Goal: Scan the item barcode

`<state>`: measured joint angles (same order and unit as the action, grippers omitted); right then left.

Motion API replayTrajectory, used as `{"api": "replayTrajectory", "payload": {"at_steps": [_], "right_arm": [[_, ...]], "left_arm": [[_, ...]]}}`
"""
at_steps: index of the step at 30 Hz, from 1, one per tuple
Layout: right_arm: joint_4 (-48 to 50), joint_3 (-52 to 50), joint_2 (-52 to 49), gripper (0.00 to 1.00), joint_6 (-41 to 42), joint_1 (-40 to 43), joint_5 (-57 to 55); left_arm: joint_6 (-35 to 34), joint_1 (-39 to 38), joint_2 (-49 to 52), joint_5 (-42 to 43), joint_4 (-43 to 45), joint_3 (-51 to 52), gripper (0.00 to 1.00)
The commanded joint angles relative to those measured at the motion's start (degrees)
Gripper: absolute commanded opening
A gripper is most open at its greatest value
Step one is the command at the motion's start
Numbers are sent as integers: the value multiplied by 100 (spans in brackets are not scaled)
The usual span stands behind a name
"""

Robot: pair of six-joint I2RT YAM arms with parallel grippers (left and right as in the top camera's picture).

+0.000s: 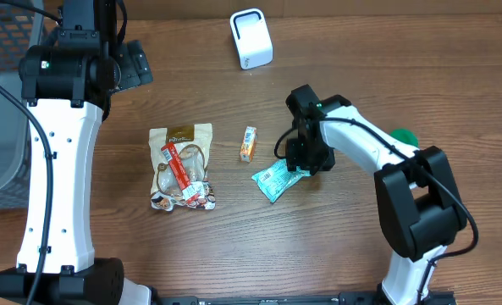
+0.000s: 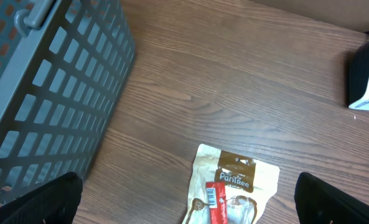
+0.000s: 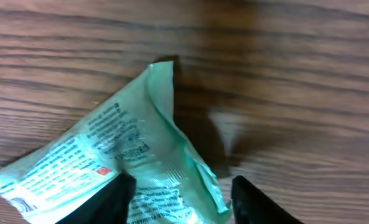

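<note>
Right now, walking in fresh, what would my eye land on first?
Probably the right arm's black fingers standing either side of a crinkly green foil packet, right of the middle of the wooden table. Then the small white boxy scanner at the far edge, and the tan snack pouch lying to the left.

Carton [image 1: 248, 144] between pouch [image 1: 181, 165] and packet [image 1: 276, 180]

The green packet [image 1: 272, 180] is partly hidden beneath the right end effector [image 1: 301, 161].
</note>
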<state>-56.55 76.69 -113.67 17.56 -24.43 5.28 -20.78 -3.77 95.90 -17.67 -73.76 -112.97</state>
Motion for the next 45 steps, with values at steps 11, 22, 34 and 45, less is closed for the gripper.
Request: {"api": "replayTrajectory", "payload": {"at_steps": [11,22,34,45], "right_arm": [[188,-446,-55,47,57,-20,-109],[481,-789,-57,43,234,-20,-109],[382,-518,319,4,-105,-9,-153],[518,-83,2170,4,-828,20,-175]], "left_arm": [[66,-37,-39,-72,7,-48,100],[66,-37,-39,-72,7,-48,100],[66,-37,-39,-72,7,-48,100],[66,-37,-39,-72,7,-48,100]]}}
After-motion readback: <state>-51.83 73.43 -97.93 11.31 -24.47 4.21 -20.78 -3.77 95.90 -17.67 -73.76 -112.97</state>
